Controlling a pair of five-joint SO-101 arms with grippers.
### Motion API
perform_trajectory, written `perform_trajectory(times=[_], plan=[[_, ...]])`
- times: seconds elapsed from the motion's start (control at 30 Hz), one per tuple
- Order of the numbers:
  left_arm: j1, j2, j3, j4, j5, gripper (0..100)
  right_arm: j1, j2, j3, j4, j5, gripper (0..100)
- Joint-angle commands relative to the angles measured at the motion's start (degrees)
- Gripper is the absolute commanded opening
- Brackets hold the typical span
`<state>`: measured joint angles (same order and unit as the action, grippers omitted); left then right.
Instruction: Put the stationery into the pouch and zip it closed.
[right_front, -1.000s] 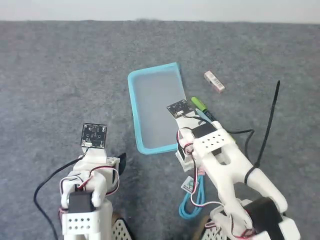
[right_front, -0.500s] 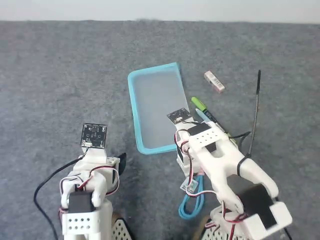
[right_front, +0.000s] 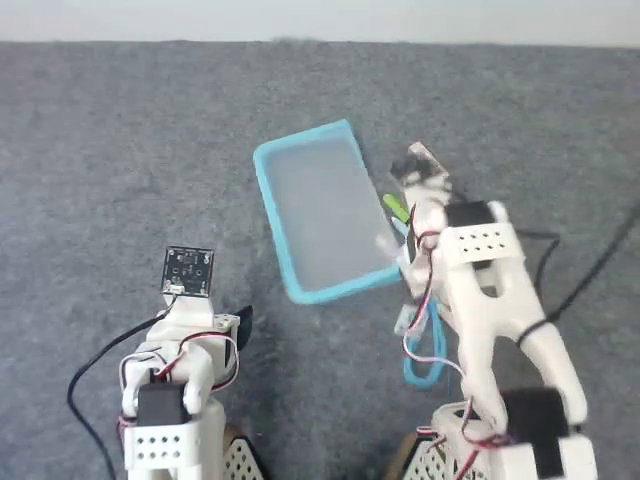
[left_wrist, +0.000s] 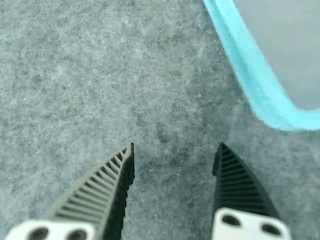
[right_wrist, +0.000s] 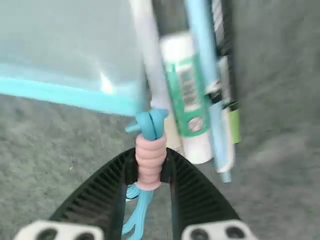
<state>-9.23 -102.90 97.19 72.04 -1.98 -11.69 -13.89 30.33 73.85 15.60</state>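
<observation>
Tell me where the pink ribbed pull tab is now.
In the right wrist view, the pink ribbed pull tab is clamped in the right claw, at the corner of the translucent pouch with turquoise edging, next to the white glue stick.

The grey table cover (right_front: 130, 150) looks like matt, fuzzy felt. The pouch (right_front: 325, 215) is smooth, frosted plastic edged in woven turquoise cloth. Pinched between the right gripper (right_wrist: 148, 156)'s matt black, ribbed plastic fingers (right_wrist: 195, 195) is a pink pull (right_wrist: 150, 162), ribbed and rubbery. Just beyond them, a glue stick (right_wrist: 187, 100) shows glossy white plastic.
</observation>
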Motion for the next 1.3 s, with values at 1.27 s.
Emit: perform_trajectory(times=[1.27], plan=[[-14.24,-1.32,-0.84,-19.43,-17.32,25,-23.52,4.35,-60.92,28.88,7.74,0.7]])
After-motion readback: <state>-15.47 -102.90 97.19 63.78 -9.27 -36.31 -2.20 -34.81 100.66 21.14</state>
